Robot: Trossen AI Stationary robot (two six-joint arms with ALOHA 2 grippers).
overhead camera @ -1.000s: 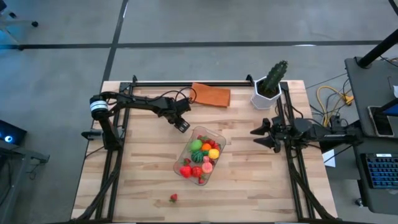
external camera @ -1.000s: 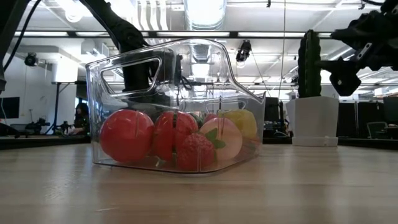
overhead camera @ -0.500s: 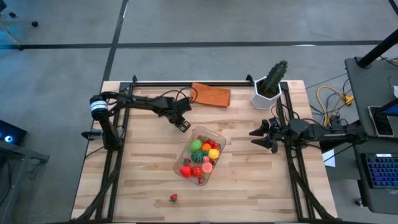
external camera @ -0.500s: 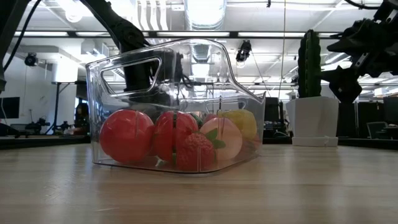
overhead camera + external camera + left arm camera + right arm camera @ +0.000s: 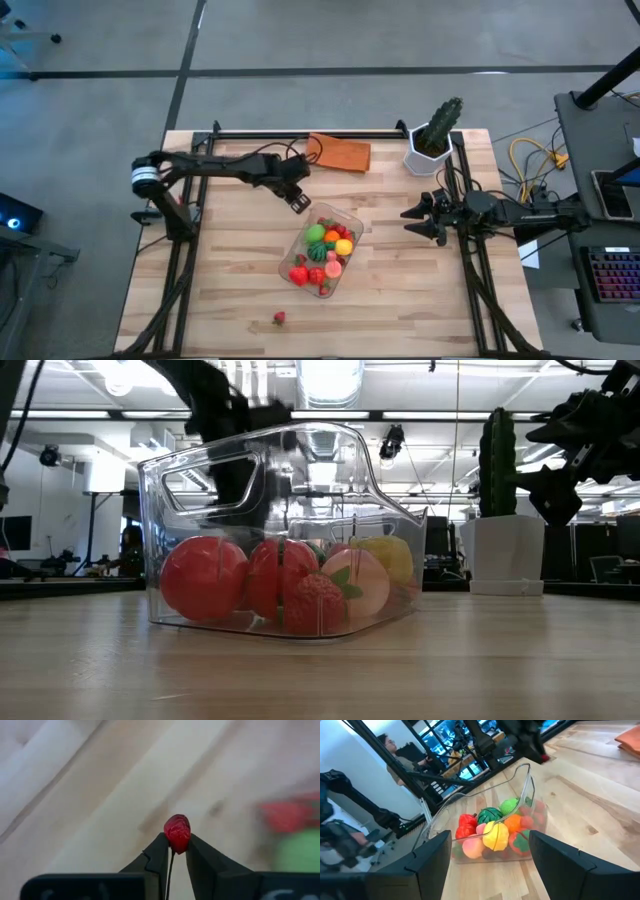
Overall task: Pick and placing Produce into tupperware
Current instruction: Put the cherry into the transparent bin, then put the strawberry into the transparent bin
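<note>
**Left arm swings toward tupperware, small red fruit in grip**

Left arm shifted since half a second ago. Left gripper (image 5: 298, 203) hangs just beside the tupperware (image 5: 347, 219), fingers pinching a small red fruit (image 5: 177, 831), likely for dropping in. Right gripper (image 5: 414, 216) waits near it, fingers spread. One strawberry (image 5: 279, 318) lies apart on the tabletop (image 5: 230, 280). No readable writing.

Left gripper (image 5: 177, 851) pinching a small red piece of produce (image 5: 177, 832)

The two dark fingers (image 5: 157, 857) close on the red piece at their tips, holding it above the pale wooden table (image 5: 100, 795). Farther off, blurred red and green shapes (image 5: 292, 835) lie in the tupperware; what they are is unclear.
</note>
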